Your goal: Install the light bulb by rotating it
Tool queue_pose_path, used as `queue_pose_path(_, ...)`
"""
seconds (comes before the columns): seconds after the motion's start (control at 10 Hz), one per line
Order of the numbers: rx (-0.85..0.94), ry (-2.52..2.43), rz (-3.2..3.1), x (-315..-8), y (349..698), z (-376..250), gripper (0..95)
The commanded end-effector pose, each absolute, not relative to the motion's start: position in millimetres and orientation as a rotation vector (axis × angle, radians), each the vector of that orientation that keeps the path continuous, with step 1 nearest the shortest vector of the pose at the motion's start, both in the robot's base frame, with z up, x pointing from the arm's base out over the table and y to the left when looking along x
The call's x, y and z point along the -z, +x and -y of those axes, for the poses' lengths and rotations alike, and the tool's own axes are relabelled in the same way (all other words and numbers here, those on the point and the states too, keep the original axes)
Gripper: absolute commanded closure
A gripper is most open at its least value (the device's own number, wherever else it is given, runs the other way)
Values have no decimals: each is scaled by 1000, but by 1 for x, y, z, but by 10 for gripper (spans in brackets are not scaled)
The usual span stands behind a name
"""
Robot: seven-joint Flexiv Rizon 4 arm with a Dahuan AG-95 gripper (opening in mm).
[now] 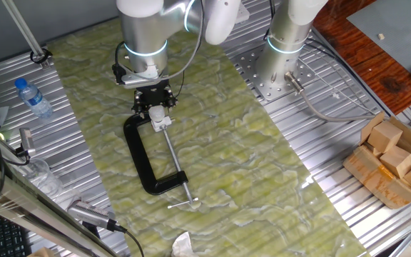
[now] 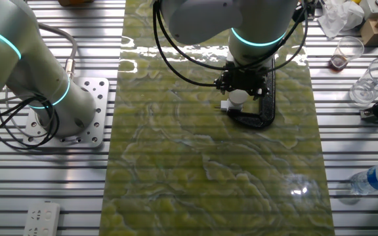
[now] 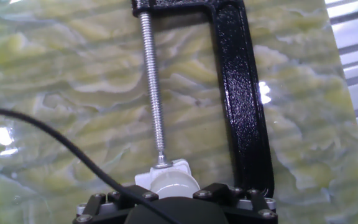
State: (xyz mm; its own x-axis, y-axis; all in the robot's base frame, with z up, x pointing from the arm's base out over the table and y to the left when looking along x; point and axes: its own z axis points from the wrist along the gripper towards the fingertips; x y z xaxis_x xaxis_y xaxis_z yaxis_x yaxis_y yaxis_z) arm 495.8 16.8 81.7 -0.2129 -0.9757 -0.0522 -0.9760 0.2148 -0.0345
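Note:
The light bulb [image 3: 174, 184] is a small white rounded piece at the bottom of the hand view, seated in a white holder [image 3: 178, 165]. The steel screw [image 3: 153, 87] of the black C-clamp [image 3: 241, 106] presses on that holder. My gripper [image 3: 175, 198] stands right over the bulb, with its black finger blocks against both sides of it, shut on it. In one fixed view the gripper [image 1: 153, 100] hangs upright over the bulb [image 1: 158, 113] at the clamp's [image 1: 138, 160] far end. The other fixed view shows the bulb [image 2: 238, 97] just under the hand.
The clamp lies flat on a green marbled mat [image 1: 248, 164]. A second arm's base [image 1: 284, 64] is bolted beside the mat. A water bottle [image 1: 33, 97] and a box of wooden blocks [image 1: 394, 160] lie off the mat. A black cable [image 3: 48, 140] crosses the hand view.

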Motion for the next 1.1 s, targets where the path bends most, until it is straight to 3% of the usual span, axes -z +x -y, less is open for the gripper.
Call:
queue_pose_path(0.1,-1,-1926,-2401,-81,497,-16,190)
queue_pose_path(0.2,0,-1925,-2397,-80,497,-16,380)
queue_pose_path(0.6,3,-1926,-2391,-78,497,-16,380)
queue_pose_path(0.7,5,-1924,-2390,-77,497,-16,760)
queue_pose_path(0.8,5,-1914,-2396,-77,497,-16,950)
queue_pose_path(1.1,-5,-1886,-2428,-77,497,-16,950)
